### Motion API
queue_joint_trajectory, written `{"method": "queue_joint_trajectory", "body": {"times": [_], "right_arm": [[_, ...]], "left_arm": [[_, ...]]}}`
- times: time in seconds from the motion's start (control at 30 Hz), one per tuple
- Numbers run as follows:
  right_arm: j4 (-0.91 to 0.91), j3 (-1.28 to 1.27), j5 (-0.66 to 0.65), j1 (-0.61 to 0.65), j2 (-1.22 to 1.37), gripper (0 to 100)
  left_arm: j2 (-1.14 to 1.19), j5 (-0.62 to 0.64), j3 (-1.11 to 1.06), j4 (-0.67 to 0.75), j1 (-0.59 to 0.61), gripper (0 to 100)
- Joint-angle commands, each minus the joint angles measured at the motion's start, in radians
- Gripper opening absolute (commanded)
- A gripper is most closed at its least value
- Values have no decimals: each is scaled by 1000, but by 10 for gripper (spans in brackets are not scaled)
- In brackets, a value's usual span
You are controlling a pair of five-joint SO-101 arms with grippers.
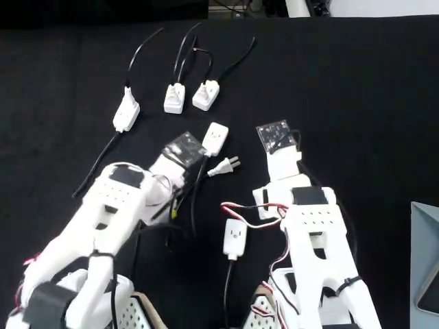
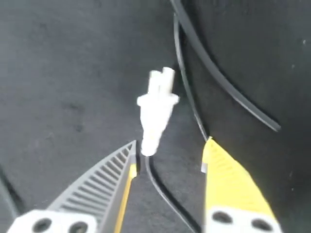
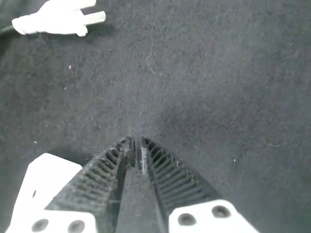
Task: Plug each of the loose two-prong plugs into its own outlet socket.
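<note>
A loose white two-prong plug [image 1: 225, 166] lies on the black cloth near the table's middle, its black cord trailing toward the near edge. My left gripper [image 1: 202, 163] sits just behind it and is open. In the left wrist view the plug [image 2: 156, 107] lies just beyond the gripper [image 2: 171, 143], its cord running back between the grey finger [image 2: 116, 170] and the yellow one. Several white outlet sockets lie about: one [image 1: 215, 138] right beside the plug, one [image 1: 234, 238] nearer the arms. My right gripper [image 1: 276, 140] stands to the plug's right, shut [image 3: 135, 141] on nothing; its wrist view catches the plug [image 3: 58, 19].
Three more white sockets with black cords lie farther back: [image 1: 126, 113], [image 1: 174, 98], [image 1: 206, 94]. Two black cords [image 2: 218, 82] cross beside the plug. A white block [image 3: 43, 179] lies by my right fingers. A grey tray edge [image 1: 425, 253] sits at the far right.
</note>
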State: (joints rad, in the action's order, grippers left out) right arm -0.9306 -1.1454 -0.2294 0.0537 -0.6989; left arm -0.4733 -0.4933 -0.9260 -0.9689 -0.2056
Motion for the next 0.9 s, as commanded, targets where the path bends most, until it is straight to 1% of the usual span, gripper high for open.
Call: {"method": "queue_joint_trajectory", "body": {"times": [0.0,0.07,0.17,0.27,0.37,0.43,0.53,0.67,0.8,0.87], "right_arm": [[14,18,-9,-12,-21,21],[11,35,-9,-8,-21,22],[6,76,-44,37,-21,22],[-34,125,-133,132,-21,22],[-86,188,-184,235,-21,23],[-121,234,-219,302,-21,24],[-176,291,-269,399,-19,85],[-235,351,-290,516,1,172],[-239,400,-298,624,110,188],[-238,447,-298,664,193,188]], "left_arm": [[-115,14,8,11,102,231],[-181,20,2,8,176,227],[-285,100,-2,-54,283,227],[-390,203,-25,-101,403,227],[-496,321,-90,-100,529,227],[-559,377,-145,-100,590,227],[-654,419,-228,-100,628,227],[-783,423,-314,-98,661,227],[-914,482,-367,-98,743,227],[-979,488,-392,-98,771,227]]}}
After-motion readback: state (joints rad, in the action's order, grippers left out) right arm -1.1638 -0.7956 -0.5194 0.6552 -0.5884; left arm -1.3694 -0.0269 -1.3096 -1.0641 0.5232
